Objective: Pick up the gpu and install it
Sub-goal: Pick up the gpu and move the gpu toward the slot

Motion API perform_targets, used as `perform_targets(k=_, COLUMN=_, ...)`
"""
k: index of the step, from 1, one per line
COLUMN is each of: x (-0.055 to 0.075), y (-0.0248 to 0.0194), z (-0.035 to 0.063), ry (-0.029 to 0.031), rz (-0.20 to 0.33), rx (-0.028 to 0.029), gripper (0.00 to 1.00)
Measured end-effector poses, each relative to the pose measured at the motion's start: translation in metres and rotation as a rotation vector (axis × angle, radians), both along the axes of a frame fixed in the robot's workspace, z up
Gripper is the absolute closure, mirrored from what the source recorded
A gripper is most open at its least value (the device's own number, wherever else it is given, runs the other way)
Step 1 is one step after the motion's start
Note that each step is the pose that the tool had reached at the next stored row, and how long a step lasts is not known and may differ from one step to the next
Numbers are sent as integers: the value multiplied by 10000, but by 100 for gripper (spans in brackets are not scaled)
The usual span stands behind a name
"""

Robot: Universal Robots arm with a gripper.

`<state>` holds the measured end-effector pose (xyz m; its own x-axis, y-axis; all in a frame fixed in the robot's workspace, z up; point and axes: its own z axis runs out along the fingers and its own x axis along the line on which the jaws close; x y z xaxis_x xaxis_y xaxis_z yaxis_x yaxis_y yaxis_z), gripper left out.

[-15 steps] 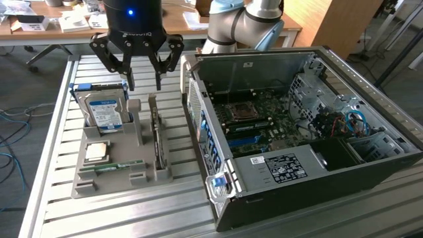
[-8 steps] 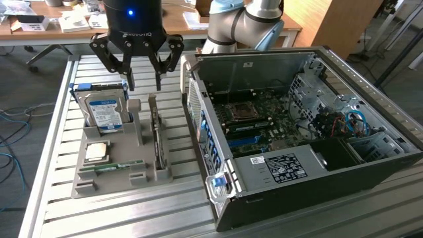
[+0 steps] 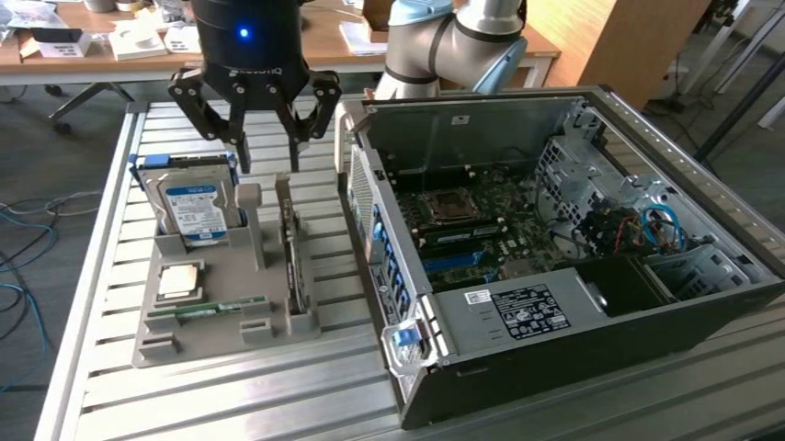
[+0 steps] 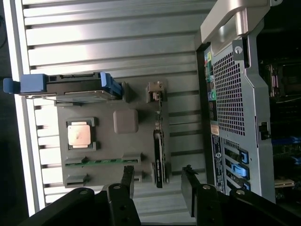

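The gpu (image 3: 294,253) is a thin dark card standing on edge in a slot of the grey holder tray (image 3: 227,326), on the side nearest the computer case. Seen edge-on in the wrist view, the gpu (image 4: 159,153) lies in line with the gap between my fingers. My gripper (image 3: 270,162) hangs open above the card, apart from it and holding nothing. From the wrist, the gripper (image 4: 158,173) shows both black fingers spread wide. The open computer case (image 3: 620,115) lies on its side at the exterior view's right, its motherboard (image 3: 491,225) exposed.
The tray (image 4: 108,148) also holds a hard drive with a blue-white label (image 3: 197,207) (image 4: 70,87), a silver processor (image 3: 180,280) (image 4: 79,135) and a green memory stick (image 3: 209,308) (image 4: 101,161). The case's rear panel (image 4: 230,94) stands close beside the tray. All rest on a slatted metal table (image 3: 184,395).
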<state>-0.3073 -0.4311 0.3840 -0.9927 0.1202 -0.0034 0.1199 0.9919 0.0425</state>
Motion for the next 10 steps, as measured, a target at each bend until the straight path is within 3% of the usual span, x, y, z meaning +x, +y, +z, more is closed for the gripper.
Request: perform_targets(k=10, x=0, y=0, z=-70, ry=-1, rz=0, rx=1, gripper=47)
